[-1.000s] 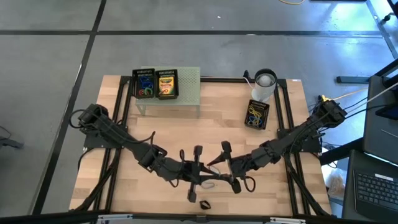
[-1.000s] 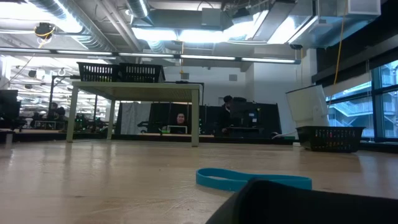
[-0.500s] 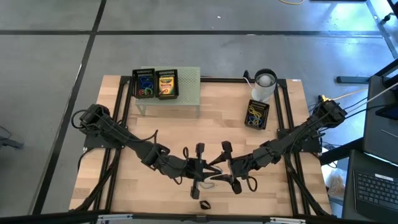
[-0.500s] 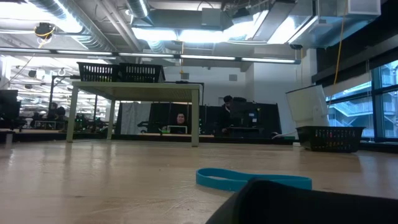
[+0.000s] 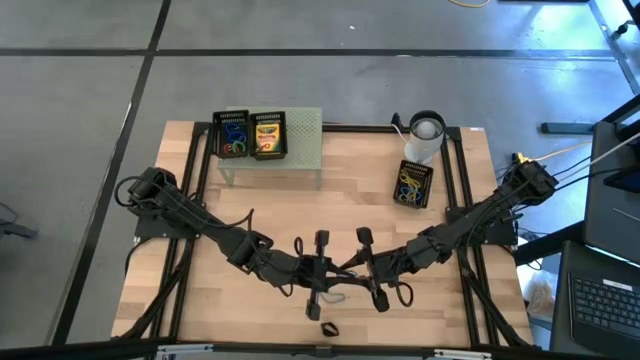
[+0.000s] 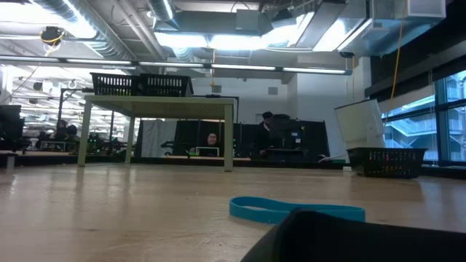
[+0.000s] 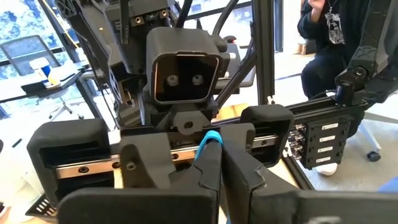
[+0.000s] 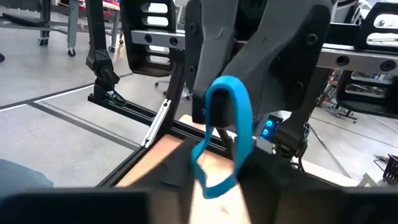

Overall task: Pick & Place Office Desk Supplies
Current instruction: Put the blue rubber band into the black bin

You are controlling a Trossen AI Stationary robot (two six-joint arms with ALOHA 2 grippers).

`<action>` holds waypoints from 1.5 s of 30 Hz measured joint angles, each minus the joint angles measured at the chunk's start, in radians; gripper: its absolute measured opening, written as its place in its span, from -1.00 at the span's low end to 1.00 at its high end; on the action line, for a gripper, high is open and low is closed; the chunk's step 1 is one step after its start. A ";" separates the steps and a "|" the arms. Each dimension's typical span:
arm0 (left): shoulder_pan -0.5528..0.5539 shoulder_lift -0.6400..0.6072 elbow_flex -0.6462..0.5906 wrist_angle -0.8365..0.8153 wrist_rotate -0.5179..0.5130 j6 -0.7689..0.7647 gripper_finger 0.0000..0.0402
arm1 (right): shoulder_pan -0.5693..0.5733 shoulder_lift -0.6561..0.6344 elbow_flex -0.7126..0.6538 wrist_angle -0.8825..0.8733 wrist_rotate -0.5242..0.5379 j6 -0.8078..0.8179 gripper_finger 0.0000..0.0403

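Note:
A blue loop (image 8: 229, 99) hangs from my left gripper (image 7: 216, 158), which is shut on it above the table's near middle (image 5: 330, 273). My right gripper (image 5: 360, 270) faces it from the right, a short way off. Its fingers (image 7: 69, 144) are half open and closing on the blue loop. The low view shows a blue loop (image 6: 291, 209) lying flat on the wood. A yellow-green crayon box (image 5: 267, 135) and a black basket of coloured loops (image 5: 233, 134) sit on the pale green stand (image 5: 305, 140). A small black clip (image 5: 328, 327) lies by the near edge. My left gripper pinches the top bend of the blue loop (image 8: 219, 82) between its two shut fingers. A bit of blue (image 7: 211, 138) shows just past the fingertips. The fingers come about level from the table's left. The loop hangs slack below them, its lower end (image 8: 214, 185) well clear of the wood.
A second black basket with yellow and blue bands (image 5: 413, 184) and a white black-rimmed cup (image 5: 425, 135) stand at the far right. A pale loop (image 5: 336, 296) lies on the wood between the grippers. A person (image 7: 336, 37) stands beyond the table. Bare wood lies left and far of the grippers.
My left gripper has edged slightly toward the right gripper, still shut on the blue loop. The right gripper has begun to close and kept its place.

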 joint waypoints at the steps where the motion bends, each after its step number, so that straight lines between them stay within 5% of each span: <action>1: 0.000 0.000 0.000 0.000 0.000 0.000 -0.99 | 0.000 0.000 0.000 0.000 0.000 0.001 -0.48; 6: 0.000 0.000 0.000 0.000 0.000 0.000 -0.98 | 0.000 0.000 0.000 0.000 0.000 0.029 -0.94; 14: 0.000 0.000 0.000 -0.005 0.000 -0.047 -0.94 | 0.000 0.000 0.000 0.000 0.005 0.155 -0.97; 23: 0.000 -0.001 0.000 -0.069 -0.044 -0.080 -0.42 | 0.000 -0.011 0.000 -0.049 0.054 0.243 -0.99; 31: -0.037 -0.012 0.000 -0.163 -0.197 -0.075 -0.08 | -0.021 -0.190 0.000 -0.479 0.227 0.508 -0.99; 36: -0.061 -0.013 0.000 -0.222 -0.306 -0.080 -0.08 | -0.073 -0.309 0.000 -0.785 0.270 0.706 -1.00; 45: -0.074 -0.013 0.000 -0.302 -0.321 -0.138 -0.10 | -0.270 -0.369 0.000 -1.298 0.343 1.083 -0.99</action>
